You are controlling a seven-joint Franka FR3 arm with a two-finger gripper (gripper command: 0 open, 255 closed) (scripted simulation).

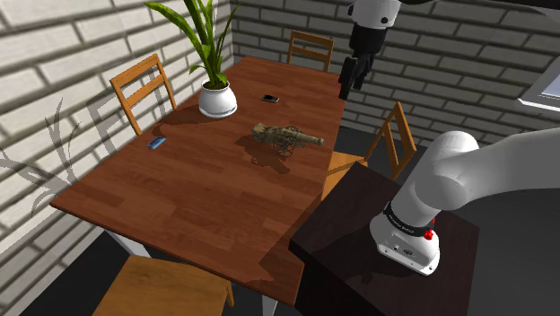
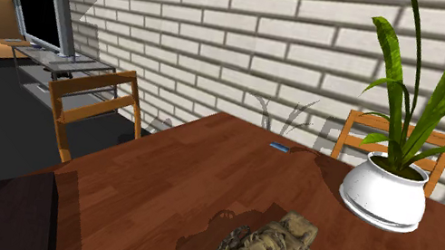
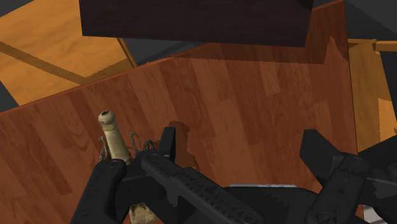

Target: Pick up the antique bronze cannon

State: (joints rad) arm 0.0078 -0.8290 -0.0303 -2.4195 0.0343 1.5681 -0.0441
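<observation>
One cannon, not yet grasped.
Gripper [image 1: 346, 88] hangs high above the table [image 1: 179, 206] edge, fingers wide apart, holding nothing; the bronze-coloured cannon [image 1: 285, 136] rests mid-table, well apart from it. Approach, closure and lift all remain.

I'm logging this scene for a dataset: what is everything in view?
table: one, brown wood, centre
cannon: one, bronze-tan, mid-table
plant: one, green in a white pot, on the table
blue thing: one, blue, small, on the table
black thing: one, black, small, beyond the cannon
chairs: four, orange wood, around the table
TV: one, black screen, by the brick wall
stand: one, dark, beside the table
arm: one, white
gripper: one, black, open, raised
</observation>
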